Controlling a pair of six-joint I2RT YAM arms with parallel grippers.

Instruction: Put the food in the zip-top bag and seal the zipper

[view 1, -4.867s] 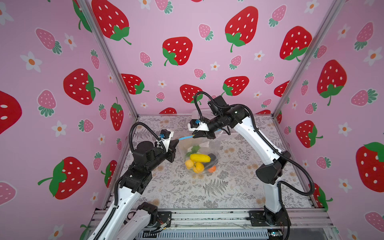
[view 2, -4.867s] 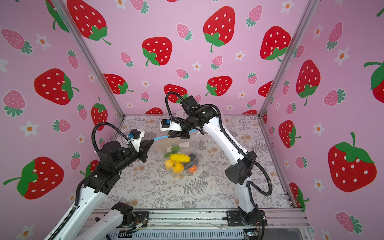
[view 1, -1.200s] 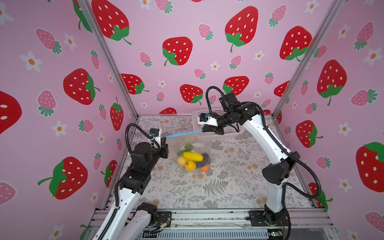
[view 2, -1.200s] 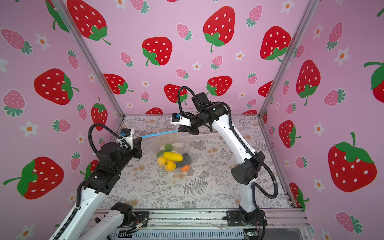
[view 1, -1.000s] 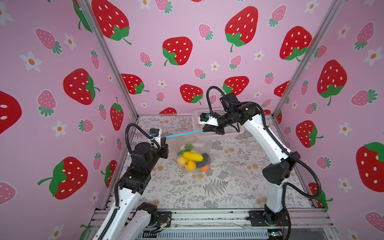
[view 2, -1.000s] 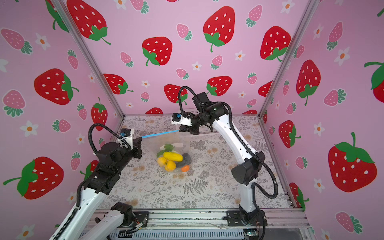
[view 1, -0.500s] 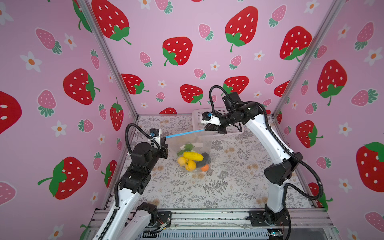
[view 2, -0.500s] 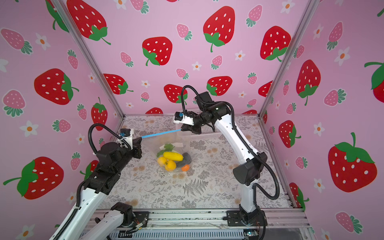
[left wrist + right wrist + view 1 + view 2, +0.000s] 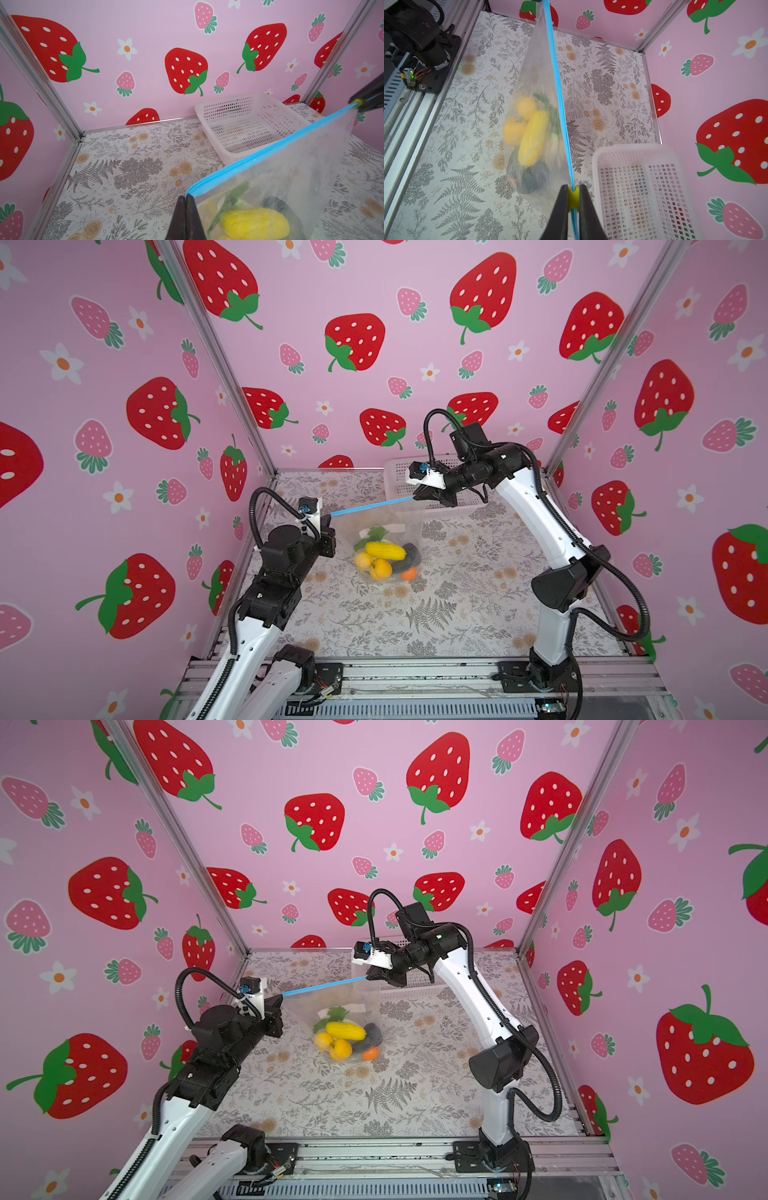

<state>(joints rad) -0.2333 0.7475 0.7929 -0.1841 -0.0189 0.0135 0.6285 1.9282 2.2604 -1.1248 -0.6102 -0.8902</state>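
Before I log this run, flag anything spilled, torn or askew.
Nothing stands out. The zip-top bag hangs by its zipper, stretched between the left gripper and right gripper, with the food all inside; no tear or spill shows.

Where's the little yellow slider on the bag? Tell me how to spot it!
Find the clear zip-top bag over the flowery table. Follow its light-blue zipper to the right gripper. The yellow tab is pinched there, the strip's only yellow bit.
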